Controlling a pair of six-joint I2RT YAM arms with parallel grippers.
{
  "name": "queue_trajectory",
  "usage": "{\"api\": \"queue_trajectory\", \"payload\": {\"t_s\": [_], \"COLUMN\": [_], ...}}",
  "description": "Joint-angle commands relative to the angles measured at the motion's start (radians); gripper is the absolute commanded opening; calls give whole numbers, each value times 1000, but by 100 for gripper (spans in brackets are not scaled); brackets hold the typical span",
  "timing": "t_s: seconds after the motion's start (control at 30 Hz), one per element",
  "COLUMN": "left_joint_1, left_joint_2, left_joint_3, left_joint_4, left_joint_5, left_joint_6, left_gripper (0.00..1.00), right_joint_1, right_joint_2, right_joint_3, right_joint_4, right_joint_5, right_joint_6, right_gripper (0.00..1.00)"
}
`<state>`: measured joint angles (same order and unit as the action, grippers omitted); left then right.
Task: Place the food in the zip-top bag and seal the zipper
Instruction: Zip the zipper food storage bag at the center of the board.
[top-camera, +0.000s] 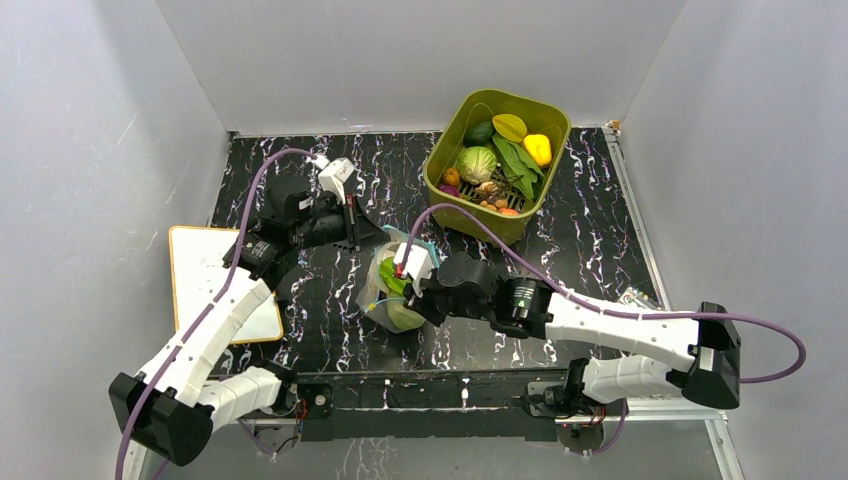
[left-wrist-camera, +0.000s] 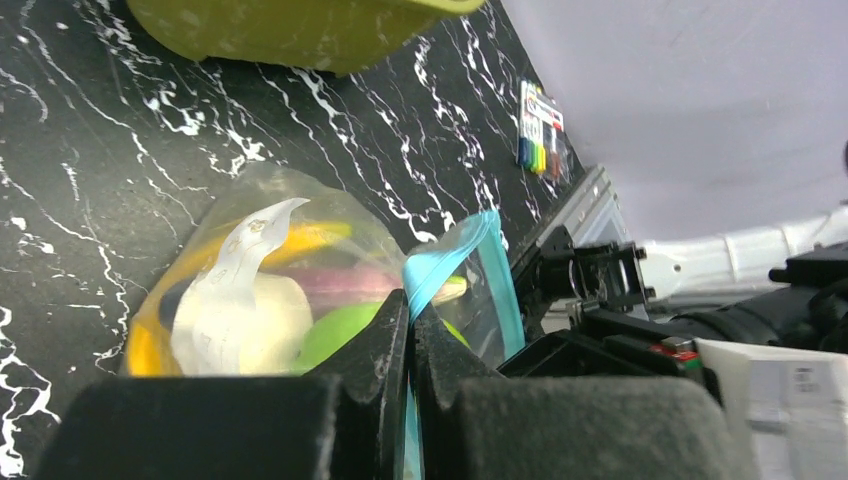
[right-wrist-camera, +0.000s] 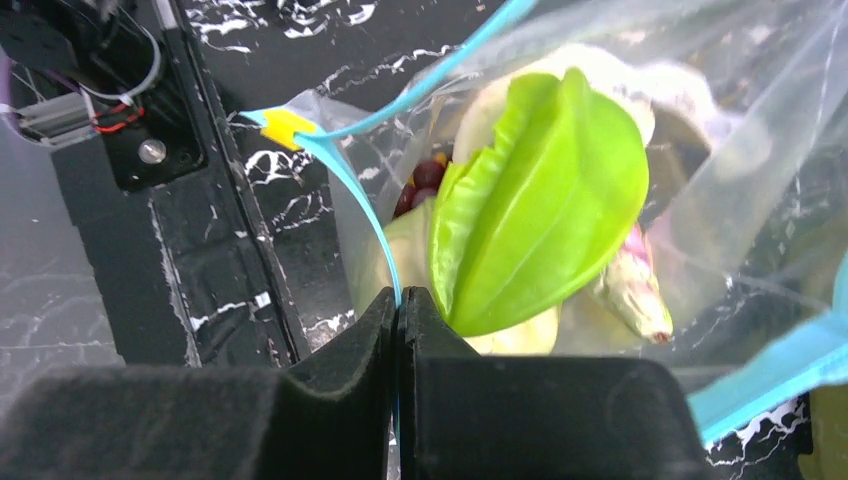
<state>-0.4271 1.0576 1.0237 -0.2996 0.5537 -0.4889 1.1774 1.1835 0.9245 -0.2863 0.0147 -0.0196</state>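
Top external: pinching zipper (left-wrist-camera: 450, 262) with left gripper (top-camera: 385, 238) and right gripper (top-camera: 408, 295), both clamped tight on it. Bag (top-camera: 372, 290) of food (right-wrist-camera: 540, 200) lying 7 o'clock from tub (top-camera: 445, 140). Next, likely best: tensioning strip, sliding pinch slowly along, pressing tracks flush.

A black tabletop (top-camera: 600, 240) streaked with thin white marble veins carried everything in the scene. An olive-green rectangular plastic tub (top-camera: 470, 215) sat toward the far side, a little right of centre. Near the middle, a clear, crinkled zip-top bag (top-camera: 375, 300) rested on the dark surface, close to the tub's near wall but apart from it. A white rectangular board (top-camera: 205, 275) lay flat at the left edge. A small pack of coloured markers (top-camera: 637, 296) lay by the right edge.
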Motion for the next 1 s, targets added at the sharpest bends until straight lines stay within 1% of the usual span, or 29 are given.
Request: {"api": "queue_trajectory", "payload": {"t_s": [0.0, 0.13, 0.23, 0.3, 0.43, 0.53, 0.63, 0.7, 0.83, 0.97], "left_joint_1": [-2, -2, -2, -2, -2, -2, -2, -2, -2, -1], "left_joint_2": [2, 20, 37, 40, 50, 47, 23, -5, -79, -206], "left_joint_3": [25, 7, 6, -1, -11, -3, 19, 28, 32, -20], "left_joint_4": [16, 54, 52, 61, 84, 80, 46, 33, 19, 40], "left_joint_5": [166, 226, 259, 273, 304, 300, 261, 217, 158, 98], "left_joint_6": [50, 34, 30, 28, 16, 30, 89, 128, 268, 404], "left_gripper": [2, 4, 5, 7, 18, 33, 42, 51, 56, 56], "right_joint_1": [9, 11, 12, 12, 11, 11, 11, 11, 11, 10], "right_joint_2": [2, 16, 22, 22, 10, -8, -29, -34, -32, -38], "right_joint_3": [105, 135, 142, 138, 118, 92, 63, 55, 62, 67], "right_joint_4": [22, 21, 22, 21, 45, 84, 118, 125, 112, 115], "right_joint_5": [8, 5, 4, 23, 62, 88, 107, 117, 142, 159], "right_joint_6": [-55, -70, -79, -81, -54, -6, 42, 65, 98, 122], "right_gripper": [0, 0, 0, 0, 0, 0, 0, 0, 0, 0]}}
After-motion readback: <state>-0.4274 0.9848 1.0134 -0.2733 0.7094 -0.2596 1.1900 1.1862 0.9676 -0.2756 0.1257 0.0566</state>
